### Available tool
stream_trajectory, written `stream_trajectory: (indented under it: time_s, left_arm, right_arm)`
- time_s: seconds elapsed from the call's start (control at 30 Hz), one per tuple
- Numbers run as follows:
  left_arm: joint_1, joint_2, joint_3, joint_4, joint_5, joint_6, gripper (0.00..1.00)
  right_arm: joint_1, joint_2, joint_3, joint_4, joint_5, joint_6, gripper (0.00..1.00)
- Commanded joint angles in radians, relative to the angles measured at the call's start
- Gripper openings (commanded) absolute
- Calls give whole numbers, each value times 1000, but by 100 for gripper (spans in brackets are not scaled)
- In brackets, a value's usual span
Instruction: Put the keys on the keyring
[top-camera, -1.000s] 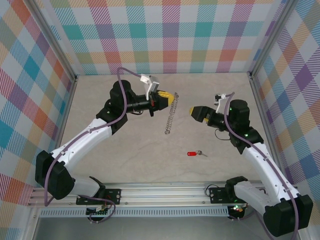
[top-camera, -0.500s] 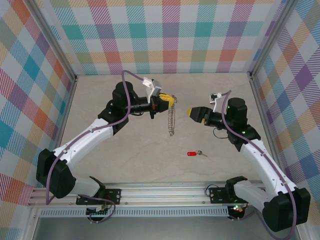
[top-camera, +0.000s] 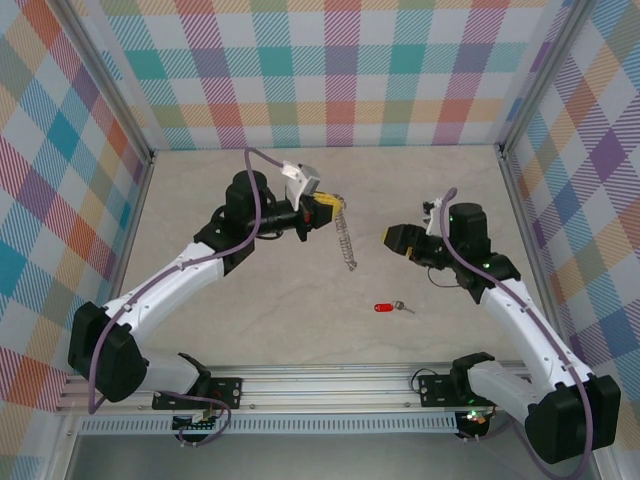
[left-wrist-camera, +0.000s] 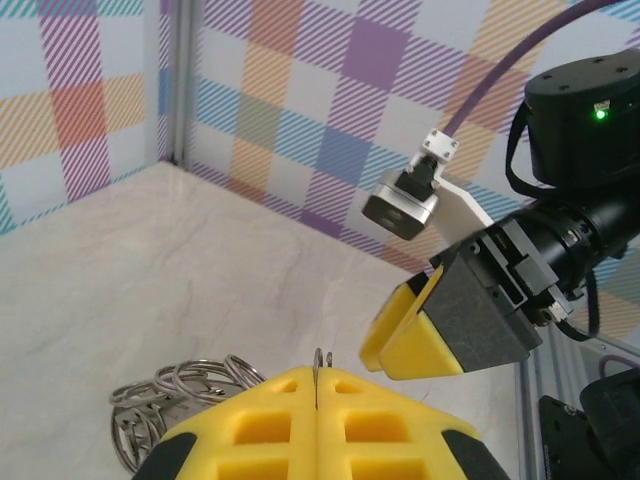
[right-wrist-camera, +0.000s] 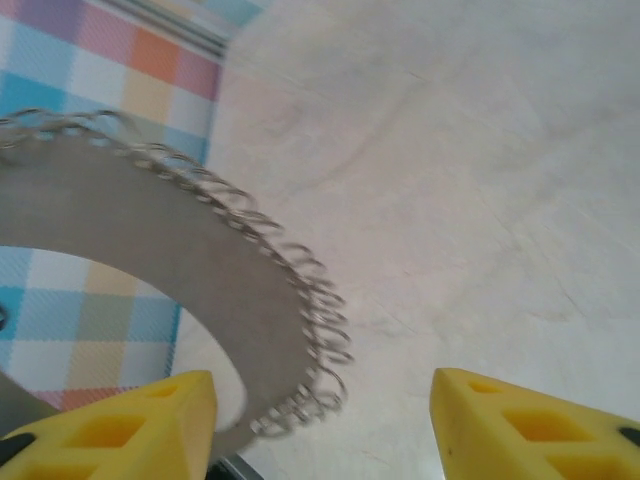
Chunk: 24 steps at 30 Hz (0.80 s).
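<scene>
- Keyring (top-camera: 346, 240) hangs edge-on from my left gripper (top-camera: 330, 208), whose jaws are clamped on its rim.
- Just beside it, my right gripper (top-camera: 392, 238) is half-open and empty.
- Below, the keys (top-camera: 388, 307) lie on the table (top-camera: 250, 320); I'd hold the ring steady.

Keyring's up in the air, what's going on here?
The left gripper is shut on the keyring, which hangs edge-on above the table. The right gripper faces it with its fingers apart, holding nothing. The keys, one small key on a red tag, lie loose on the table, not yet on the ring.
</scene>
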Motion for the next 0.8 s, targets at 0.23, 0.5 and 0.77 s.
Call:
stream_trajectory:
  time_s: [0.23, 0.5, 0.77]
  left_arm:
    - [-8, -137, -119, 67, -47, -99, 0]
    - [-8, -207, -187, 104, -43, -127, 0]
    - [-8, -234, -219, 124, -33, -130, 0]
  right_arm:
    - [23, 15, -182, -260, 222, 115, 38]
    - [144, 117, -144, -309, 414, 217, 33]
    - [222, 244, -100, -297, 494, 291, 31]
